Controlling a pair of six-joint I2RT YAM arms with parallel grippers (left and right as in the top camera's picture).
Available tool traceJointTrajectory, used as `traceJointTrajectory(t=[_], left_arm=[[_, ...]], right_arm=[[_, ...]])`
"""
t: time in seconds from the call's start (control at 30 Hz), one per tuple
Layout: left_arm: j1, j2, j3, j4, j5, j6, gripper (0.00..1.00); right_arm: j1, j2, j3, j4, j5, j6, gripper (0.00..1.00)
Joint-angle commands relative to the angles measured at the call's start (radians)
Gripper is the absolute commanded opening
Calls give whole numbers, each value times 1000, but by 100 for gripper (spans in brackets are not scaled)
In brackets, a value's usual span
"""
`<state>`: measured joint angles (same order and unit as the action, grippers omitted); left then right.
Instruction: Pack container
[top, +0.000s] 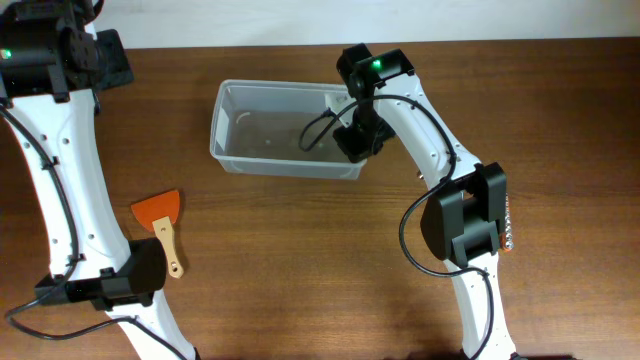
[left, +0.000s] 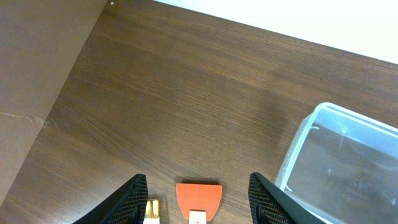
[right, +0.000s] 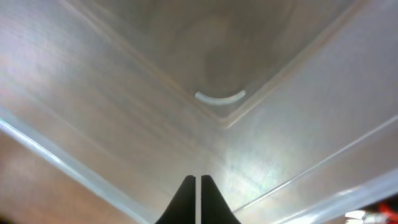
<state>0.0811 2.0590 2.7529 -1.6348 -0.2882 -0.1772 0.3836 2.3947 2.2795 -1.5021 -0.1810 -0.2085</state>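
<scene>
The container (top: 228, 150), a clear plastic tub, lies at the table's far middle and looks empty. It also shows in the left wrist view (left: 298, 149). My right gripper (right: 198, 180) is shut, tips pointing into the tub's near right corner (right: 224, 118) close to the rim, with nothing visible between the fingers. In the overhead view the right gripper (top: 357, 143) is at the tub's right end. A scraper with an orange blade and wooden handle (top: 160, 215) lies on the table at the left. My left gripper (left: 198, 177) is open and empty, high above the scraper blade (left: 199, 198).
A small pale yellow object (left: 152, 211) lies beside the scraper at the left wrist frame's bottom edge. A red and metal item (top: 510, 232) lies at the right, partly hidden by the right arm. The left arm's base stands at the front left.
</scene>
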Motion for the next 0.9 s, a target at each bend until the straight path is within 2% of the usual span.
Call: traceJointTrajectory(t=[0.0, 0.43, 0.57, 0.7, 0.87], left_arm=[[5, -14, 13, 6, -4, -9, 54], [5, -14, 13, 5, -4, -8, 54], [5, -14, 13, 6, 6, -6, 54], [-4, -14, 13, 15, 77, 81, 54], [-45, -13, 6, 36, 195, 243, 54]], right_arm=[[-4, 4, 9, -48, 8, 0, 5], [-4, 2, 9, -164, 8, 3, 4], [-6, 2, 13, -130, 9, 2, 5], [-15, 0, 99, -90, 13, 3, 6], [-19, -5, 333, -104, 28, 3, 7]])
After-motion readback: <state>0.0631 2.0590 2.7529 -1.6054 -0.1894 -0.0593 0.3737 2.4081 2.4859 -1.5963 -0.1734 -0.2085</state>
